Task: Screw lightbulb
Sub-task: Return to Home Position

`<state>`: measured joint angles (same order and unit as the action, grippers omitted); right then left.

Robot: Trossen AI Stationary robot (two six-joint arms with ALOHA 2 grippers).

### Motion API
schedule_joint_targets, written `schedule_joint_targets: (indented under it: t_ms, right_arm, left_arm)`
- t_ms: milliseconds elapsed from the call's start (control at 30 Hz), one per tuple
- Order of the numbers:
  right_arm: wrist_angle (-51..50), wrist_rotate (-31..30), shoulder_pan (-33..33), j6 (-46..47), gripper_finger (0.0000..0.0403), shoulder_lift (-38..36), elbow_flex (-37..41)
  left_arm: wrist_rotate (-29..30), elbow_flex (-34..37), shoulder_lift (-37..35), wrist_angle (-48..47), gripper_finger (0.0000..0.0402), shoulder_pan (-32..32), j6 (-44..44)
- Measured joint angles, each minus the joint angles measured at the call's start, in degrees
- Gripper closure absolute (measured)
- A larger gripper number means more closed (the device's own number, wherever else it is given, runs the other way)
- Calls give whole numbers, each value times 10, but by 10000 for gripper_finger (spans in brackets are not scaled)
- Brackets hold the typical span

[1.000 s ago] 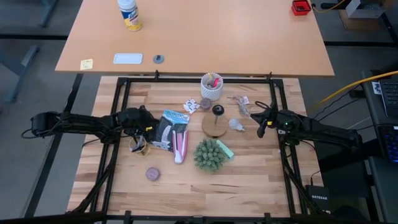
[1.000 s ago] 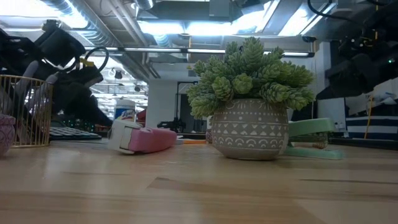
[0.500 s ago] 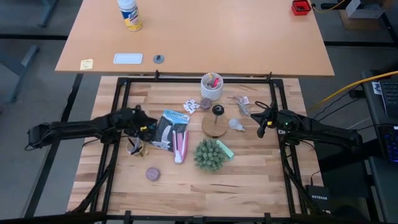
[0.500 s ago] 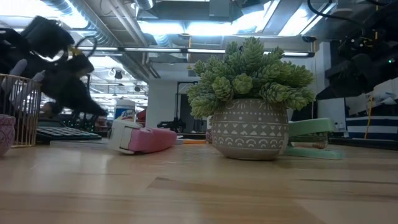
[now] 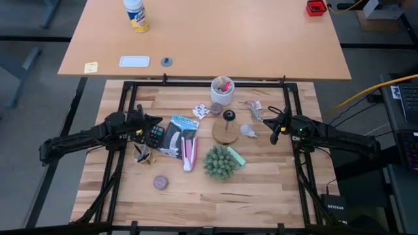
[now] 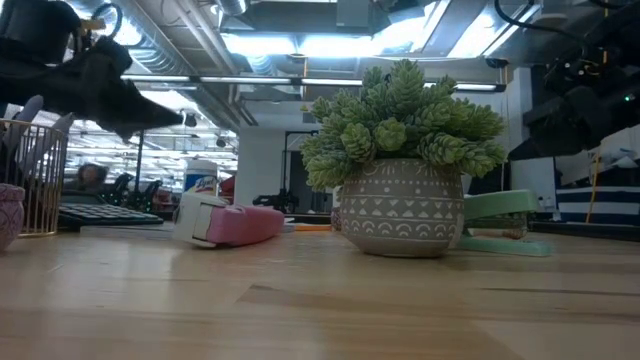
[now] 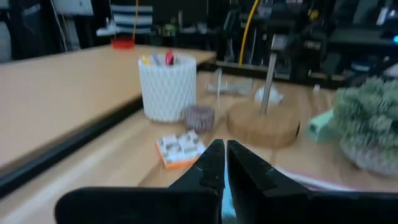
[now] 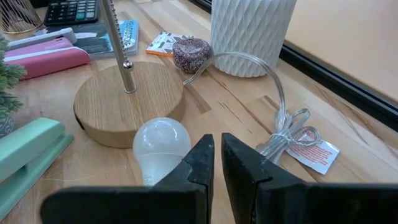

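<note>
lightbulb (image 8: 160, 144) just beside wooden lamp base (image 8: 106, 106) | I'd judge it light, slick, fragile (pinch globe softly) | right gripper (image 8: 217, 142) near it, left gripper (image 7: 219, 148) well apart: jaws narrow, empty

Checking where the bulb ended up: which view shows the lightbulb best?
The right wrist view: the lightbulb lies beside the wooden lamp base, just ahead of the right claw. The high view shows only a small white speck; the low view hides it; the left wrist view is unclear.
</note>
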<state>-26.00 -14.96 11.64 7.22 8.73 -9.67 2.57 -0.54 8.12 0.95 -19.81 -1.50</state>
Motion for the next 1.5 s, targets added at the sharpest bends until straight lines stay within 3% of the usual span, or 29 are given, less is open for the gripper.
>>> schedule_joint_targets:
  t_ms: [300,1500]
  right_arm:
    - [0,0,0,0,366,0,0]
    - [-11,-21,0,0,366,-15,0]
  left_arm:
    - [0,0,-81,0,391,0,0]
    - [0,0,-75,0,391,0,0]
